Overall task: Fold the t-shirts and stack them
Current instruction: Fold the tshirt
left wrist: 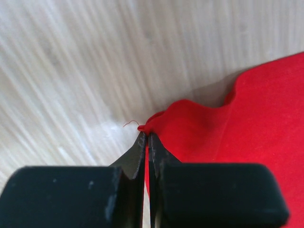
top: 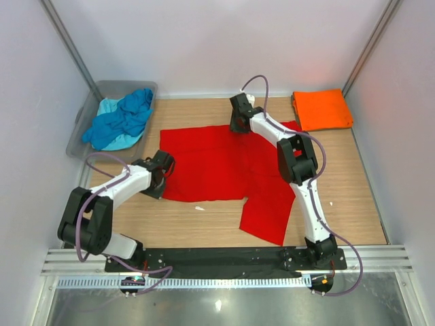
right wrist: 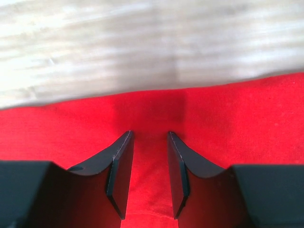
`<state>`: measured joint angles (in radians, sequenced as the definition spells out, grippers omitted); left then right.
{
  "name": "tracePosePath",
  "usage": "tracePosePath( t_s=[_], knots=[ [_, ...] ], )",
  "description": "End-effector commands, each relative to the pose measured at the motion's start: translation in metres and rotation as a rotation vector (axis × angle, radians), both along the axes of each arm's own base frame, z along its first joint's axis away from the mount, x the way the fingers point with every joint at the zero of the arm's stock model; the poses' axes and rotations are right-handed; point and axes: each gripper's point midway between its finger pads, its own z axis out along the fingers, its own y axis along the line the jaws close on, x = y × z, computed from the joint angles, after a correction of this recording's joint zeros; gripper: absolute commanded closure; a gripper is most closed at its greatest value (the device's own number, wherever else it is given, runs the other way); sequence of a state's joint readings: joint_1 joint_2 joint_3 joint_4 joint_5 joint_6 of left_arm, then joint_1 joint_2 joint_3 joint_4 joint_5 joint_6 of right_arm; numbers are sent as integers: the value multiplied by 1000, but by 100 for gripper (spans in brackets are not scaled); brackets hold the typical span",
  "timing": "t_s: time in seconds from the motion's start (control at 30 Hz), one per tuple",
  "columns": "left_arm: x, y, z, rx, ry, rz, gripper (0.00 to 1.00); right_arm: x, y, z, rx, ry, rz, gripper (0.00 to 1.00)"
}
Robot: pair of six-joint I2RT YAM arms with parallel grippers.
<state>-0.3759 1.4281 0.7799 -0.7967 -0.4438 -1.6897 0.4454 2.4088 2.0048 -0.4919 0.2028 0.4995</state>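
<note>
**Top external plus both wrist views: state entry**

Noted bright red cloth t-shirt spread flat across the middle of the wooden desk, one sleeve trailing toward the near edge. Found left end effector at the shirt's left edge, fingers pressed together, clamped on a small raised corner of red cloth. Found right end effector at the shirt's far edge, fingers apart, low over the cloth, flat red fabric showing in the gap. Logged folded orange cloth t-shirt at far right corner, right beside the red shirt. Logged crumpled blue t-shirt over pale turquoise t-shirt inside grey translucent plastic tub, far left.
</note>
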Motion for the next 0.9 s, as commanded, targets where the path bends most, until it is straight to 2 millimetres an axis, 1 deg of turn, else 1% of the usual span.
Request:
tracePosePath(
  t_s=[0.0,0.03,0.1,0.2,0.23,0.27,0.3,0.37,0.4,0.43,0.47,0.5,0.53,0.57,0.6,0.63,0.67,0.7,0.73,0.77,0.8,0.83,0.87],
  knots=[
    [22,11,14,79,-53,13,100,17,4,-9,1,-15,32,59],
    [25,10,14,87,-48,8,100,23,7,-3,16,-31,41,59],
    [24,10,15,89,-37,2,100,27,6,-3,11,-31,52,59],
    [19,10,16,80,-34,-7,100,24,-3,24,-12,-38,6,59],
    [15,12,17,78,-40,-10,100,15,-9,49,-11,-43,-16,56],
    [14,13,18,79,-47,-9,100,9,-18,60,-29,-42,-50,55],
    [13,14,18,82,-52,-9,100,-10,-30,82,-18,-11,-103,51],
    [12,18,23,96,-71,-16,100,-37,-47,94,-41,38,-171,49],
    [13,19,25,101,-78,-20,100,-72,-64,74,-84,141,-213,49],
    [14,20,26,106,-83,-30,100,-89,-70,97,-38,125,-269,48],
    [16,20,28,110,-89,-46,100,-108,-78,98,-32,145,-304,48],
    [17,20,29,116,-92,-55,100,-147,-95,67,-83,249,-341,49],
    [18,20,29,119,-94,-62,100,-166,-100,87,-21,221,-393,48],
    [18,20,28,122,-88,-74,100,-188,-100,81,10,261,-398,48],
    [17,19,26,112,-85,-83,100,-230,-112,51,-37,354,-413,48],
    [20,16,24,95,-98,-89,100,-250,-114,50,-9,363,-462,49],
    [18,15,21,88,-93,-99,100,-269,-117,62,28,337,-473,49],
    [17,13,19,73,-89,-107,100,-306,-128,42,-6,402,-493,49],
    [19,10,18,63,-101,-115,100,-328,-127,38,-7,419,-495,50],
    [20,9,17,56,-105,-114,100,-342,-125,45,64,389,-535,51],
    [18,9,13,51,-95,-123,100,-370,-131,26,48,439,-546,54],
    [19,6,12,39,-97,-128,100,-387,-126,19,55,453,-523,54],
    [19,5,11,35,-93,-133,100,-397,-122,18,115,452,-554,55]
  ],
)
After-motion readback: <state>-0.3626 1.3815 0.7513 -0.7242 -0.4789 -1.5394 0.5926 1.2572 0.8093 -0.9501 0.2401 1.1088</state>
